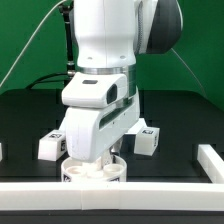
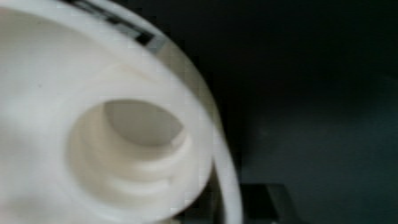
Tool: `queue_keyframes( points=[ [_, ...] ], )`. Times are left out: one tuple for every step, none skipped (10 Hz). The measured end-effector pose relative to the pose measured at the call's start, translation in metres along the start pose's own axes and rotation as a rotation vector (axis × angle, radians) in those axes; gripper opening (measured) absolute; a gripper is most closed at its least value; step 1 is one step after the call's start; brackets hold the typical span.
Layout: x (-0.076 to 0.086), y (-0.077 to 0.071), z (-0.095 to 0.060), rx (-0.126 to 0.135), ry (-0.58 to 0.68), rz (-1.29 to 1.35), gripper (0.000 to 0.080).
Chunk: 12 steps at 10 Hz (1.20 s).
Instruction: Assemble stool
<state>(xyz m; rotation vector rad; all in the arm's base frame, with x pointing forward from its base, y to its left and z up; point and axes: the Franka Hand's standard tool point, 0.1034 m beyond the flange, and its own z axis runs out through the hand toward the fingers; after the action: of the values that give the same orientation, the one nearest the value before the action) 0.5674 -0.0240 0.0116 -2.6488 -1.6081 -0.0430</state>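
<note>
The round white seat (image 1: 95,173) lies flat at the front of the table, close to the white border rail. My gripper (image 1: 94,160) reaches straight down onto it and its fingers close over the seat's rim. In the wrist view the seat (image 2: 71,90) fills most of the picture, very near and blurred. One round socket (image 2: 134,140) shows in it, and a dark finger (image 2: 270,203) rests against the rim. One tagged white leg (image 1: 50,146) lies to the exterior view's left of the arm. Another leg (image 1: 147,140) lies to its right. The third leg is hidden.
The long white border rail (image 1: 110,192) runs along the front and turns up at the exterior view's right (image 1: 212,160). The table is black. The arm's white body hides the table behind the seat.
</note>
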Motion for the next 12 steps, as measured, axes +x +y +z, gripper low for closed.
queue_keyframes(
  points=[
    [0.002, -0.001, 0.000, -0.001, 0.000, 0.000, 0.0053],
    [0.016, -0.006, 0.000, -0.003, 0.004, -0.013, 0.0053],
    [0.032, -0.012, 0.001, 0.000, 0.007, -0.037, 0.0053],
    [0.049, -0.018, 0.003, -0.001, 0.014, -0.046, 0.0053],
    [0.064, -0.024, 0.005, 0.001, 0.016, -0.045, 0.0054],
    [0.074, -0.029, 0.005, 0.002, 0.017, -0.040, 0.0054],
    [0.085, -0.033, 0.006, 0.001, 0.019, -0.015, 0.0054],
    [0.096, -0.039, 0.006, 0.000, 0.021, -0.006, 0.0054],
    [0.105, -0.043, 0.006, -0.002, 0.023, 0.002, 0.0054],
    [0.112, -0.045, 0.005, -0.002, 0.024, 0.002, 0.0053],
    [0.116, -0.045, 0.005, 0.005, 0.020, 0.001, 0.0053],
    [0.118, -0.046, 0.006, 0.016, 0.014, 0.000, 0.0053]
  ],
)
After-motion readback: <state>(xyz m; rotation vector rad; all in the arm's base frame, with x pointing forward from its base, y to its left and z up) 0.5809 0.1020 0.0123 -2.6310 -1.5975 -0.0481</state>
